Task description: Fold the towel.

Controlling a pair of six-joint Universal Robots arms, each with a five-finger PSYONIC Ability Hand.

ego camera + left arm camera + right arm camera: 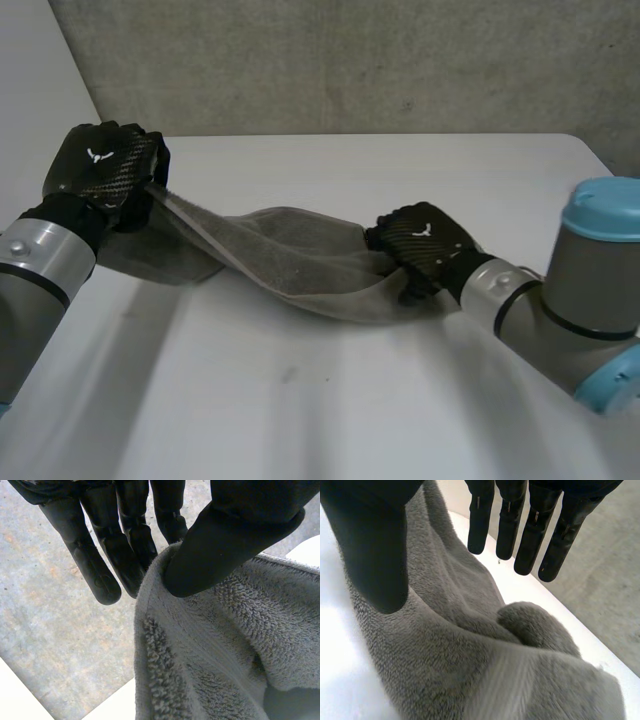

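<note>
Towel: grey terry towel (pixel 290 255), strung as a twisted, sagging band between the two hands over the white desk (pixel 350 400).
Towel ends: the left end is lifted clear of the desk, and the right end sits lower, bunched under the right hand.
Towel middle: it dips toward the desk; I cannot tell whether it touches.
Towel detail: a flat woven stripe runs along the towel's edge below the left hand.
Left hand: the left hand (pixel 105 165) is at the towel's raised left end, above the rest of the towel.
Left fingers: in the left wrist view the thumb (pixel 225 540) presses the towel's hem against the fingers (pixel 90 565), so the hem is clamped between them. The rest of the towel hangs down from that pinch.
Right hand: the right hand (pixel 420 238) is at the towel's right end, knuckles up, with the towel under its palm.
Right fingers: in the right wrist view the fingers (pixel 525 535) are straight and spread, set apart from the thumb (pixel 370 545). Their tips are past the towel and none curl on it. The towel runs up between thumb and fingers toward the palm, with a rounded fold below the fingertips.
Arms: grey arms reach in toward the towel from either side.
</note>
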